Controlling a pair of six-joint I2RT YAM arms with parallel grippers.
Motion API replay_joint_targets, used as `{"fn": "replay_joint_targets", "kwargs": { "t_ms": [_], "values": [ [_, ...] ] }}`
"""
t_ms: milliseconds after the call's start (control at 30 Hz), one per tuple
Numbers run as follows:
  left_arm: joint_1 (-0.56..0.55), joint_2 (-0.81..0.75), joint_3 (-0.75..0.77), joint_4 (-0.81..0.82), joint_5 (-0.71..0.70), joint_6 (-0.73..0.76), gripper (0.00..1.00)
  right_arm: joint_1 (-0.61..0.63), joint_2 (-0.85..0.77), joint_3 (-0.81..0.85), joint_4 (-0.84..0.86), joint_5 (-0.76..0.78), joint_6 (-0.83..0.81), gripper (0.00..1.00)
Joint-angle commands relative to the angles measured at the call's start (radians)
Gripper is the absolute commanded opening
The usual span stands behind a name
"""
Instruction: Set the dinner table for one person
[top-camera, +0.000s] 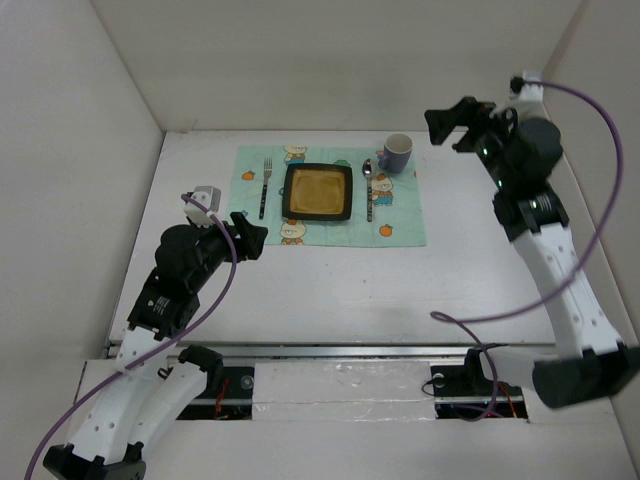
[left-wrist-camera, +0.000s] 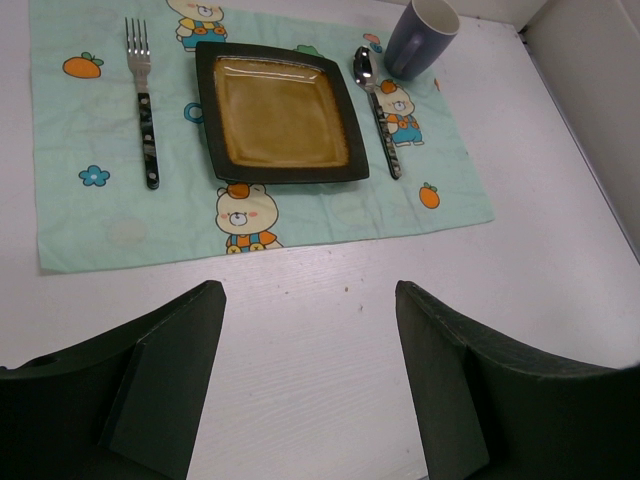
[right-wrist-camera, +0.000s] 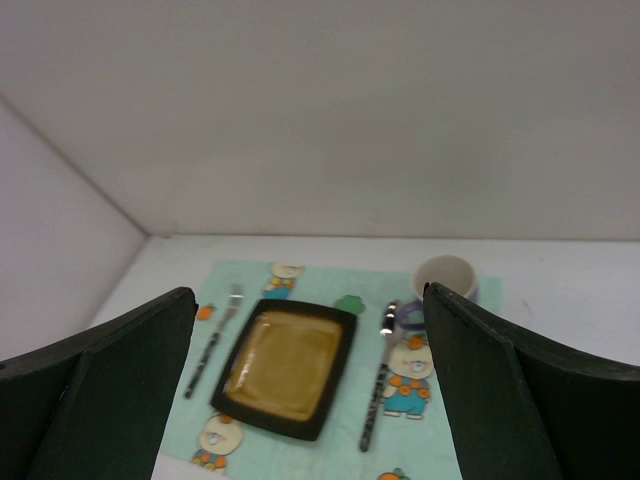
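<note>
On the white dinner table (top-camera: 330, 290) lies a mint-green bear-print placemat (top-camera: 328, 195). On it a square black plate with a brown centre (top-camera: 319, 191) sits in the middle, a fork (top-camera: 265, 186) to its left, a spoon (top-camera: 369, 188) to its right, and a purple mug (top-camera: 397, 152) at the far right corner. My left gripper (top-camera: 250, 240) is open and empty, near the placemat's near-left corner. My right gripper (top-camera: 447, 125) is open and empty, raised to the right of the mug. Both wrist views show the plate (left-wrist-camera: 280, 112) (right-wrist-camera: 285, 368) between open fingers.
White walls enclose the table at the back and both sides. A metal rail (top-camera: 330, 352) runs along the near edge by the arm bases. Purple cables hang from both arms.
</note>
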Motion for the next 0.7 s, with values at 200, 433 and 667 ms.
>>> {"fn": "replay_joint_targets", "kwargs": {
  "t_ms": [200,433,667],
  "values": [
    [0.003,-0.227,0.01,0.096,-0.096,-0.074,0.69,0.118,-0.742,-0.747,0.185,0.159,0.135,1.0],
    [0.003,-0.246,0.012,0.076,-0.122,-0.099,0.7,0.127,-0.988,-0.881,-0.034,0.276,0.121,1.0],
    [0.003,-0.228,-0.024,0.089,-0.113,-0.139,0.69,0.127,-0.967,-0.858,-0.07,0.227,0.107,1.0]
  ]
}}
